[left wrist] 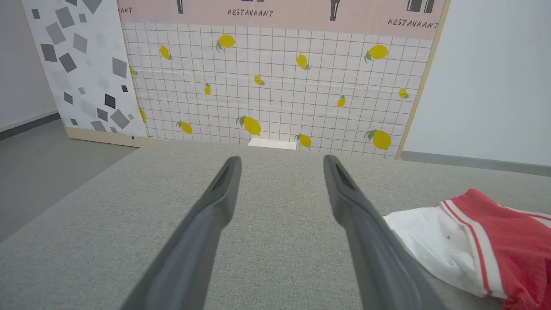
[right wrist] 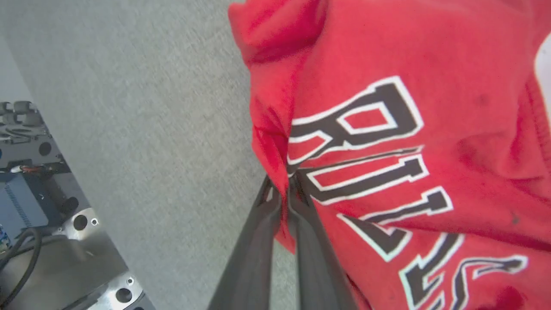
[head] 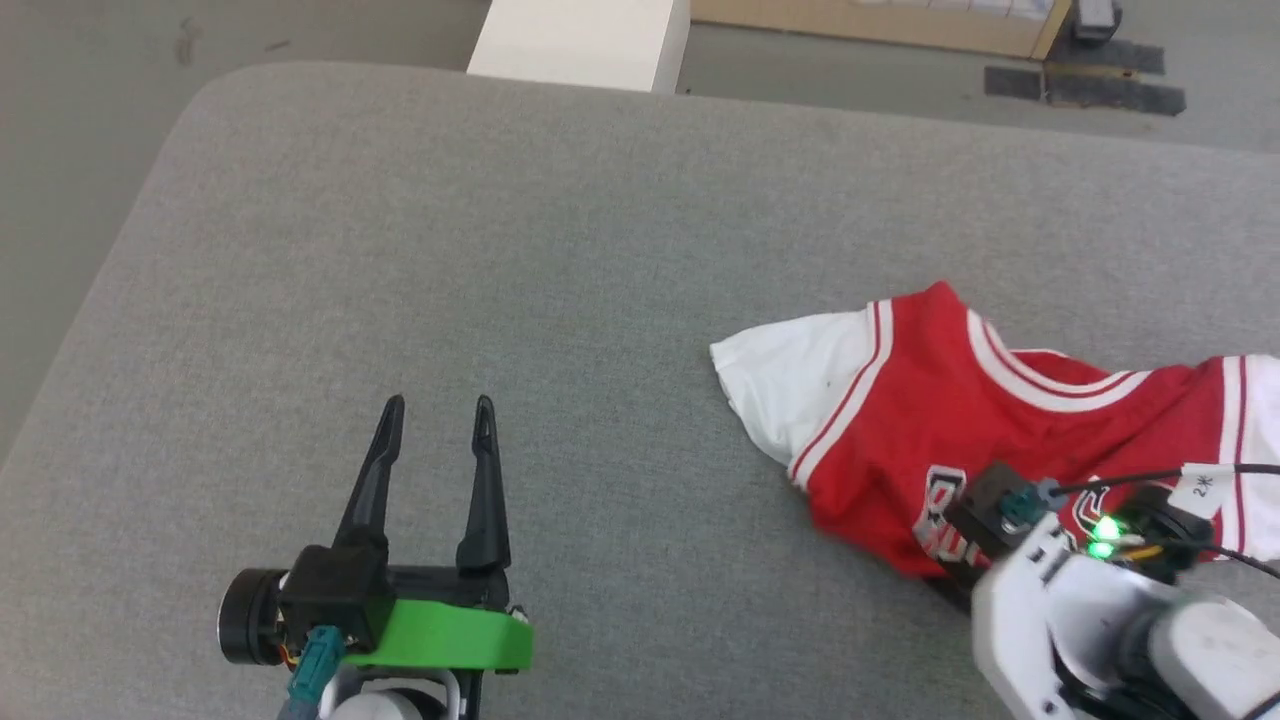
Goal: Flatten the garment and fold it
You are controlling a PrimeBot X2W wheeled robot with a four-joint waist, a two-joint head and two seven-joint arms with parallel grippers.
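One jersey (head: 930,400), one grey desk (head: 500,250), one white block (head: 585,40). Two tools — left tool (head: 440,402), right tool (right wrist: 282,183). Behind — one lemon-print panel (left wrist: 275,86), one grey-squares panel (left wrist: 82,64).

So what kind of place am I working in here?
Likely a staged robot test room, not a real home: a printed lemon-tile backdrop panel lettered RESTAURANT stands behind a grey fabric-covered table, where the garment lies crumpled.

Left gripper (left wrist: 282,158) splayed wide, parked just beside the garment (left wrist: 495,245), white sleeve (left wrist: 430,241) nearest, red striped body rumpled past it. Grey table (left wrist: 107,224) beneath the garment, lemon-print panel (left wrist: 275,86) standing well beyond.
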